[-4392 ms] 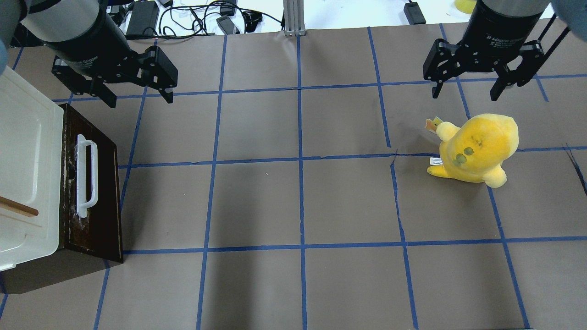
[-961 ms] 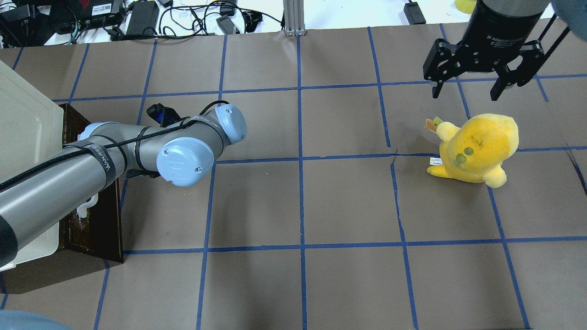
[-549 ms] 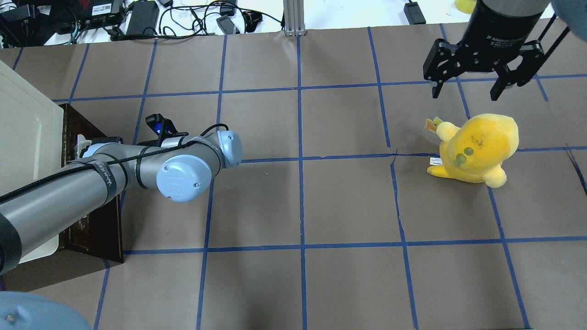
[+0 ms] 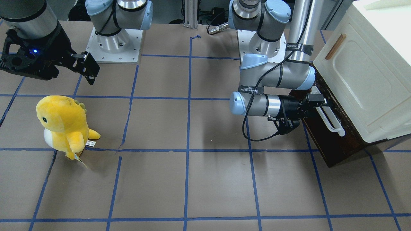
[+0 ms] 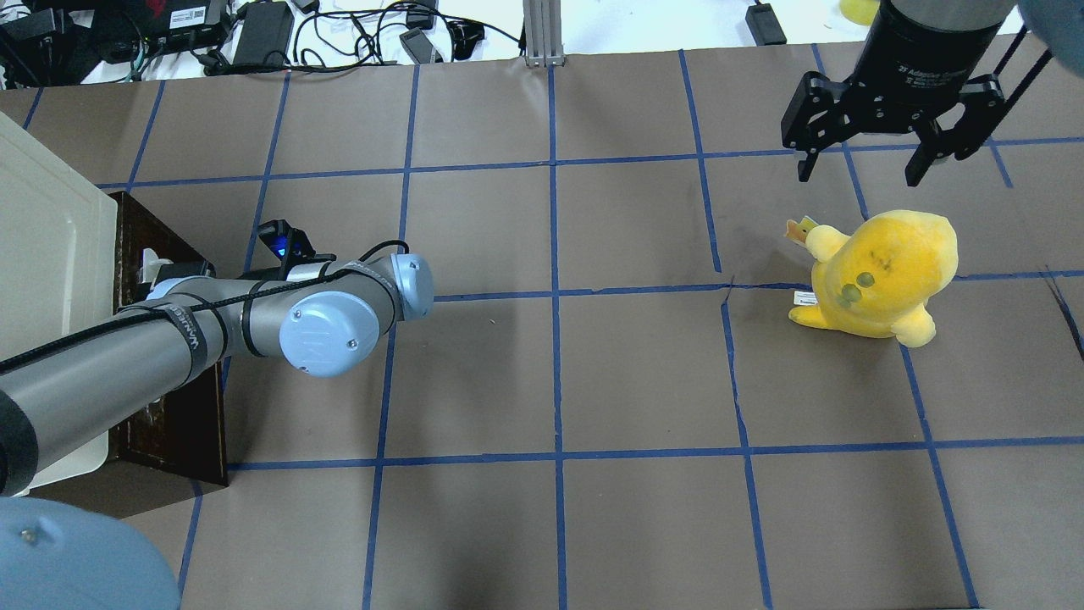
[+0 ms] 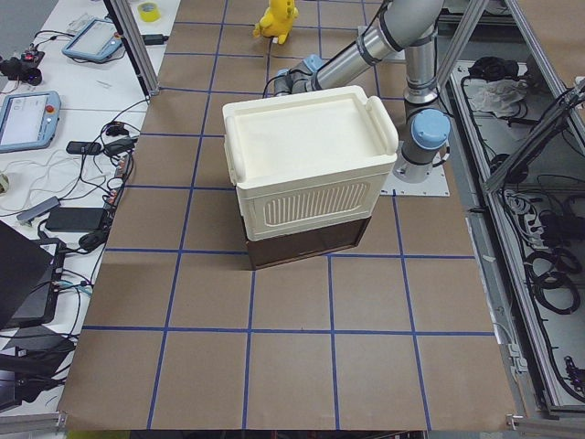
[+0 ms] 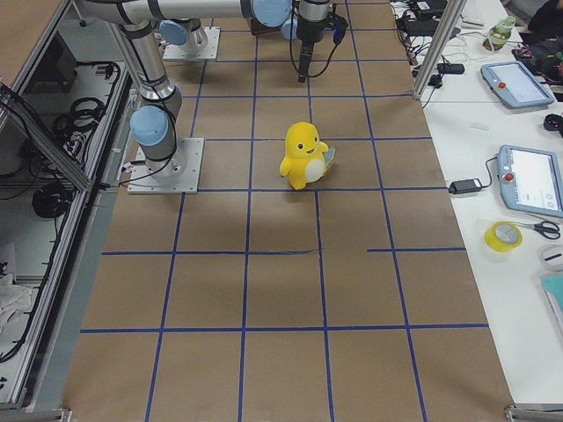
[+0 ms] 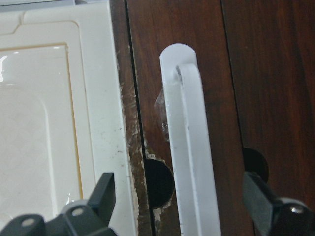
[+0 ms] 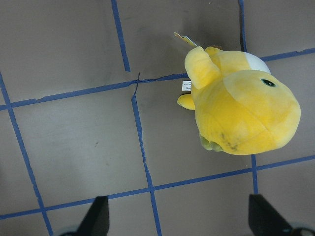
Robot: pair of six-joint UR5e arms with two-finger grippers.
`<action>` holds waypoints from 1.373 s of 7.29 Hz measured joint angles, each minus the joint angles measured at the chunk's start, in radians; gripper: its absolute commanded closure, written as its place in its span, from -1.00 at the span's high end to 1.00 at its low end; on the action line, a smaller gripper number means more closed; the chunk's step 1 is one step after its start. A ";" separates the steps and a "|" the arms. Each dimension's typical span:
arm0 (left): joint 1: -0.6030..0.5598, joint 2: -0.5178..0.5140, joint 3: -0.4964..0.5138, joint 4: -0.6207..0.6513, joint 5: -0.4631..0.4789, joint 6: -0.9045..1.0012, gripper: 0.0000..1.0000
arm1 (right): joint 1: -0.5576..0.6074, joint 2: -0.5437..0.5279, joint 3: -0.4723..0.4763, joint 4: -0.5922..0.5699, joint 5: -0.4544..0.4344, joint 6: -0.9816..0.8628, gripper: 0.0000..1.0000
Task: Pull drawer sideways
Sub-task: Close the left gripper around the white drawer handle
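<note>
Left tool (image 8: 178,186) is spread open with the white bar handle (image 8: 189,147) between its fingers (image 8: 106,189), nothing gripped yet. The drawer (image 8: 211,59) right in front of it looks shut under the cream cabinet (image 8: 49,123). My worry is that though it's lined up near the middle of the bar, an off-centre pull could rack the drawer and jam it, or drag the whole unit across the tabletop (image 4: 192,128).
</note>
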 measured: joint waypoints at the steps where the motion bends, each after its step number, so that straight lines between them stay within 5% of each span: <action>1: 0.009 -0.002 -0.001 0.000 0.000 0.001 0.58 | 0.000 0.000 0.000 0.000 0.000 0.000 1.00; 4: 0.014 -0.020 0.012 -0.001 -0.001 0.018 0.50 | 0.000 0.000 0.000 0.000 0.000 0.000 1.00; 6: 0.014 -0.030 0.017 0.000 -0.002 0.024 0.10 | 0.000 0.000 0.000 0.000 0.000 0.000 1.00; 10: 0.010 -0.030 0.025 0.001 -0.011 0.020 -0.11 | 0.000 0.000 0.000 0.000 0.000 0.000 1.00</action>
